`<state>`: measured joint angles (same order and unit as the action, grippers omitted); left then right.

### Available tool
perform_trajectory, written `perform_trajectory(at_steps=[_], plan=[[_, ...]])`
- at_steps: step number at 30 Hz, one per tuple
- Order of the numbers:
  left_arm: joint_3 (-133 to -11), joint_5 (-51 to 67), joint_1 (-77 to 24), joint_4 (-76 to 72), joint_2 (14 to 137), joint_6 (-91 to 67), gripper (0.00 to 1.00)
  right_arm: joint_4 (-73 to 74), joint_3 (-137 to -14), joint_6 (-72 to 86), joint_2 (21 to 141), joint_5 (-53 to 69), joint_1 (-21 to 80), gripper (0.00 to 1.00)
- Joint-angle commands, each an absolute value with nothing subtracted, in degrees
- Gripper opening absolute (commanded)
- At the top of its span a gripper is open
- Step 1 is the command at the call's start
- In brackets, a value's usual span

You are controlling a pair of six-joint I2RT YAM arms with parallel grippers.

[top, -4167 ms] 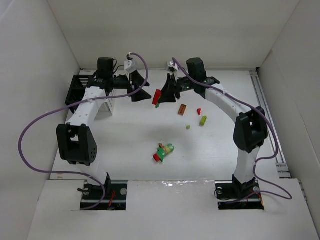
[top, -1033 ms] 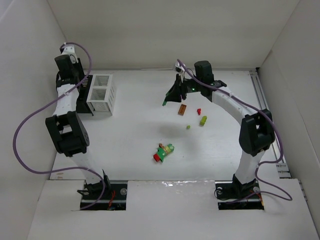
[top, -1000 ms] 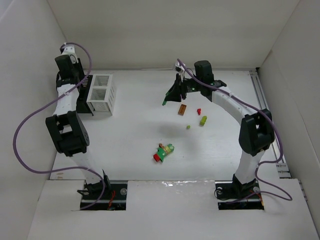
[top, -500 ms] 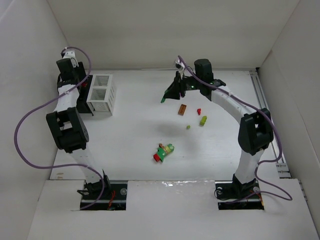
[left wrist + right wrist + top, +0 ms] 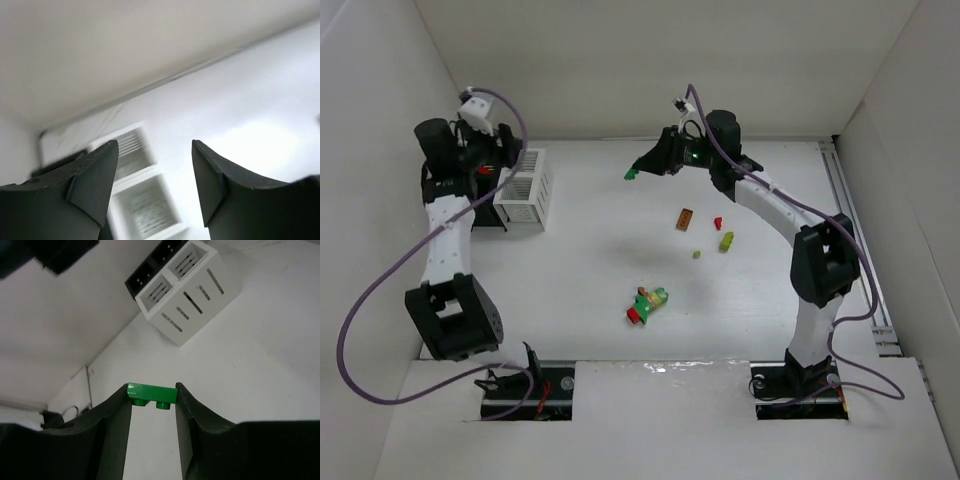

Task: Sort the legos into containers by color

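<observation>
Holding: right gripper (image 5: 152, 390) pinches a green brick (image 5: 151, 393) at its fingertips. The brick is lifted well above the table (image 5: 580, 270), left of the loose pieces and well apart from the bins.
Left gripper: left gripper (image 5: 154, 147) has its jaws parted with nothing between them. It hangs above the bins at the far left.
Containers: white bin (image 5: 525, 188) and black bin (image 5: 147, 272) are joined side by side; from above, the left arm partly hides the black one.
Bin contents: cannot tell, as no view shows the inside clearly.
Left on table: orange brick (image 5: 686, 218), red piece (image 5: 718, 222), yellow-green brick (image 5: 726, 241) and a small yellow-green bit (image 5: 697, 253) lie near one another right of centre. A mixed cluster (image 5: 647, 303) of red, green and orange sits nearer the arm bases.
Progress: early to middle, by my reading — one brick in transit, four loose pieces and the cluster unsorted.
Remaining: the carried brick has to reach a bin; the cluster likely needs splitting by colour first.
</observation>
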<state>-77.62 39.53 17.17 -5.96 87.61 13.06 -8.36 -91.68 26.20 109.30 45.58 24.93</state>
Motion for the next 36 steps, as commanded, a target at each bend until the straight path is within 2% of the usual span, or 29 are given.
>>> perform_trajectory(at_steps=[1, 3, 8, 15, 25, 33, 36], plan=[[-75.3, 52.6, 8.6, 5.7, 79.8, 29.1, 0.56, -14.9, -96.4, 40.8, 110.3, 36.9, 26.9, 0.0], [-71.6, 51.2, 4.9, 6.9, 77.1, 33.1, 0.56, -14.9, -98.4, 46.2, 111.9, 35.2, 27.4, 0.0], [-69.3, 53.2, -2.5, 8.4, 74.6, 31.9, 0.56, -17.1, -100.6, 49.5, 112.4, 32.4, 29.7, 0.0], [-71.4, 56.3, -2.5, 5.7, 76.5, 27.7, 0.56, -22.4, -100.0, 48.8, 112.4, 35.5, 30.8, 0.0], [-77.4, 60.0, -3.6, 7.5, 81.2, 28.7, 0.55, -22.4, -100.0, 44.9, 112.9, 35.0, 32.5, 0.0], [-77.4, 58.2, -5.3, 4.5, 80.1, 26.7, 0.5, -22.4, -101.2, 44.9, 114.6, 34.5, 33.0, 0.0], [-77.4, 56.3, -6.8, 4.5, 79.5, 27.2, 0.44, -22.4, -101.7, 44.9, 115.1, 33.9, 33.0, 0.0]])
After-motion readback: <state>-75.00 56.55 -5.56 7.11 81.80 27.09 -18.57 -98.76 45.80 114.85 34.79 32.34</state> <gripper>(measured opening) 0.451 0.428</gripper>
